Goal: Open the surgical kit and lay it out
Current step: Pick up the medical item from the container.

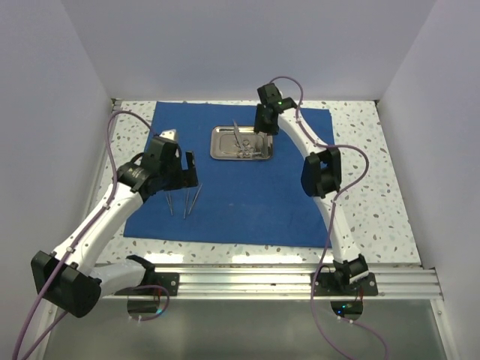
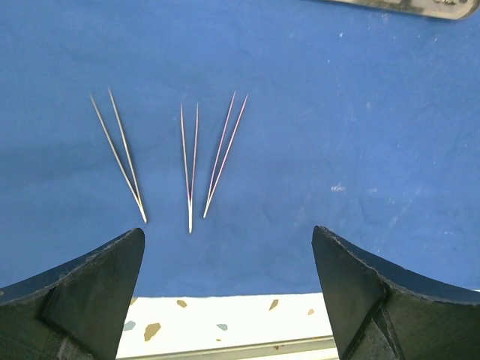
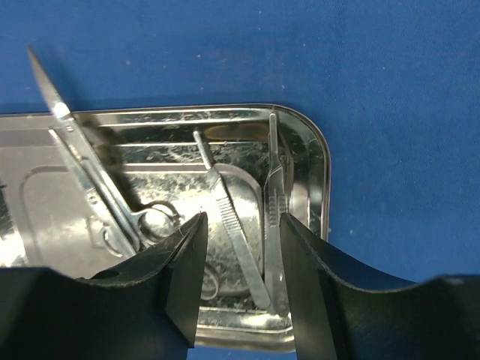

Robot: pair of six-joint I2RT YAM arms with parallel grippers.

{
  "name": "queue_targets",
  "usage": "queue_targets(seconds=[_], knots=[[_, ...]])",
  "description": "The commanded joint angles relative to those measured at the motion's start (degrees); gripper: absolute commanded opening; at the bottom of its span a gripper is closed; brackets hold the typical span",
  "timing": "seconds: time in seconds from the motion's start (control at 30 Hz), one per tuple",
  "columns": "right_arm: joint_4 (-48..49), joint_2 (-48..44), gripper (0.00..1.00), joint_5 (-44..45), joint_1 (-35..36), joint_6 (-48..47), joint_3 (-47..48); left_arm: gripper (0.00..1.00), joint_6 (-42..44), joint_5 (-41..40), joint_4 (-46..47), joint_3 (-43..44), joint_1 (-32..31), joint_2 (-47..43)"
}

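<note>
L gripper [image 2: 226, 232] is hovering, jaws spread wide, over three tweezers [image 2: 190, 165] lying side by side on the blue cloth [image 2: 360, 112], while R gripper [image 3: 241, 221] is sitting half-closed in the steel tray [image 3: 321, 172] farther back on it, straddling scalpel handles beside scissors [image 3: 82, 169], can't tell if gripping.

The speckled white worktop [image 1: 375, 210] carries a blue cloth [image 1: 247, 195] spread flat across its middle, reaching the far edge.
</note>
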Motion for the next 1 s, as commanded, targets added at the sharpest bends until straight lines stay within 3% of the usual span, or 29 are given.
queue_targets(seconds=[0.0,0.33,0.47,0.63,0.73,0.97], knots=[[4.1,1.5,0.47,3.6,0.0,-1.0,0.4,0.96,-2.5,-0.7,-4.0,-1.4,0.3,-2.0],[5.5,5.5,0.39,5.7,-1.8,0.2,-0.2,0.96,-1.2,-2.7,-5.8,-1.2,0.3,-1.8],[4.4,7.3,0.25,6.4,-1.7,0.2,-0.8,0.96,0.5,-3.8,-6.7,0.6,0.3,-0.7],[1.1,9.2,0.16,7.9,-1.7,0.7,-1.2,0.96,1.4,-4.0,-7.1,0.7,0.3,0.1],[0.9,9.5,0.00,8.3,-1.7,1.0,-2.1,0.96,2.0,-3.8,-7.2,0.4,0.3,0.4],[3.0,6.7,0.00,5.0,-1.6,1.2,-1.8,0.96,2.9,-3.5,-6.7,1.3,0.3,2.1]])
